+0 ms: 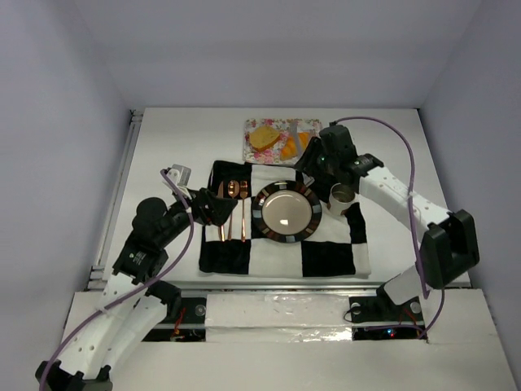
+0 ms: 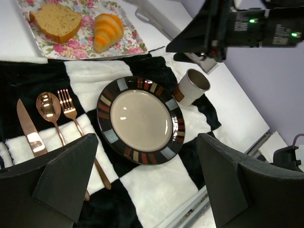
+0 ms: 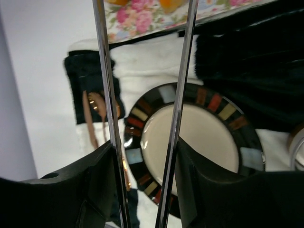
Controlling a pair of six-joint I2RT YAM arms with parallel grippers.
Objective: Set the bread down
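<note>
Two arms: left jaws above cutlery (image 1: 234, 192), right jaws' tongs (image 3: 107, 95) near bread (image 1: 263, 137).

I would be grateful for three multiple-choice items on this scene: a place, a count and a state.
1. The croissant and bread slice lie: A on the plate; B on the floral tray; C in the cup.
2. Cutlery pieces on the cloth: A two; B three; C five.
3. The left gripper is: A open; B shut on the cup; C shut on the plate.
B: both sit on the tray. B: knife, spoon, fork. A: its fingers stand apart, empty; the right gripper clamps tongs.
</note>
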